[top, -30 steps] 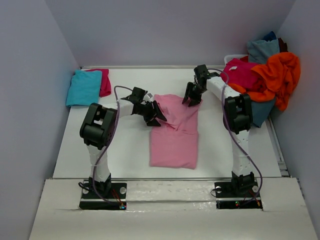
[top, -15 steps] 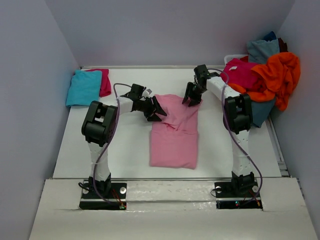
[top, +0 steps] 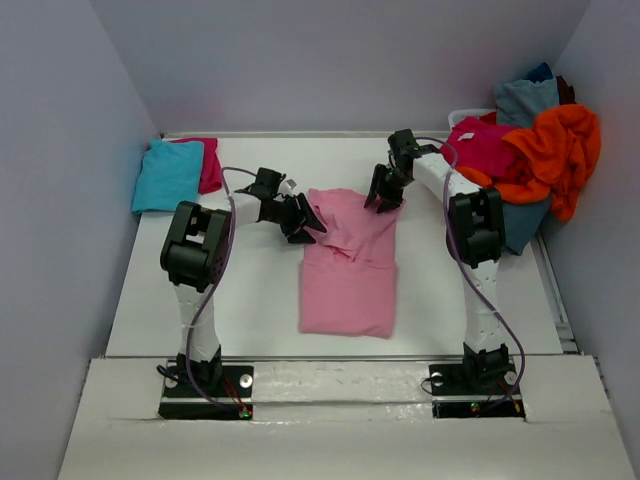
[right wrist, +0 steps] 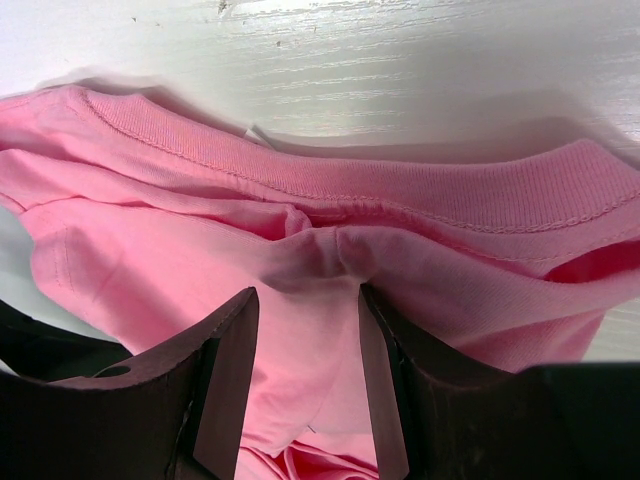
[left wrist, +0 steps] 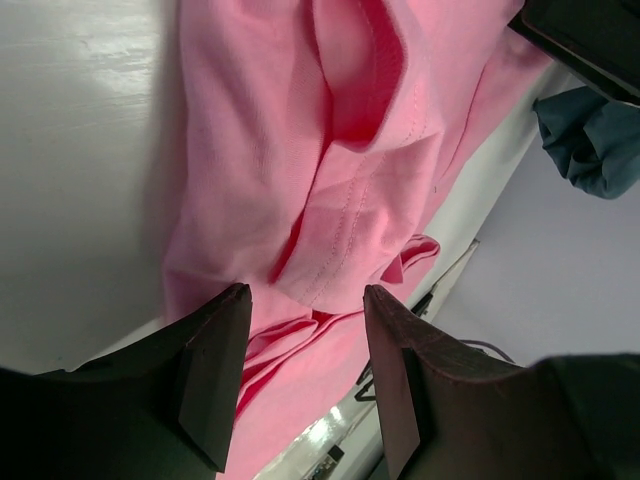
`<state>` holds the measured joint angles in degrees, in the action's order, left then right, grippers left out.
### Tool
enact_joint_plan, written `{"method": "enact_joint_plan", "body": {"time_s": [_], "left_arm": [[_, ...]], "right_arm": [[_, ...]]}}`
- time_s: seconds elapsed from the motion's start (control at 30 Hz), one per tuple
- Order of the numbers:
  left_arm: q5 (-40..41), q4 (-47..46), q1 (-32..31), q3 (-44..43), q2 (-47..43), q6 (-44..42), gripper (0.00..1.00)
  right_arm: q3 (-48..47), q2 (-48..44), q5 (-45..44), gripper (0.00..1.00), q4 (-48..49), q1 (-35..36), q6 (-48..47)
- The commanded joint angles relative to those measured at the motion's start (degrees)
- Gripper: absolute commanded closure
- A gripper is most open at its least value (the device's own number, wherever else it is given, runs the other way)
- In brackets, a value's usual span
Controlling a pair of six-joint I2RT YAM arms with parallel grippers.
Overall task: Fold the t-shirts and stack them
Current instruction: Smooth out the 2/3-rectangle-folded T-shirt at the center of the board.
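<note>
Far left on my desk, a turquoise shirt lies folded, overlapping a magenta shirt. Left claw sits over the pink shirt's upper left edge, jaws apart, nothing gripped. My left wrist view shows a turned-over hem under the gap. The pink shirt lies mid-desk between both arms, with its lower part smooth and its top rumpled. Right claw is down on the collar end at the upper right, jaws apart, with a pucker of pink cloth in the gap. Far right is a heap: a second magenta shirt, an orange shirt draped on top, and a grey-blue shirt behind.
</note>
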<state>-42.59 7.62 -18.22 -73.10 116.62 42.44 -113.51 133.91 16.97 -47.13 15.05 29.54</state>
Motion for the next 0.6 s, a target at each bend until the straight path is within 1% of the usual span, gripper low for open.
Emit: {"method": "enact_joint_plan", "body": {"time_s": [0.0, 0.23, 0.57], "left_arm": [[-0.3, 0.6, 0.4, 0.5, -0.4, -1.3, 0.41], [-2.1, -0.5, 0.4, 0.1, 1.9, -1.1, 0.41], [-2.7, -0.7, -0.7, -0.6, 2.7, -1.2, 0.41]], "right_arm": [[-1.3, -0.3, 0.5, 0.5, 0.3, -0.3, -0.5], [-1.6, 0.0, 0.5, 0.5, 0.1, -0.3, -0.5], [-2.1, 0.4, 0.4, 0.5, -0.1, -0.3, -0.5]]}}
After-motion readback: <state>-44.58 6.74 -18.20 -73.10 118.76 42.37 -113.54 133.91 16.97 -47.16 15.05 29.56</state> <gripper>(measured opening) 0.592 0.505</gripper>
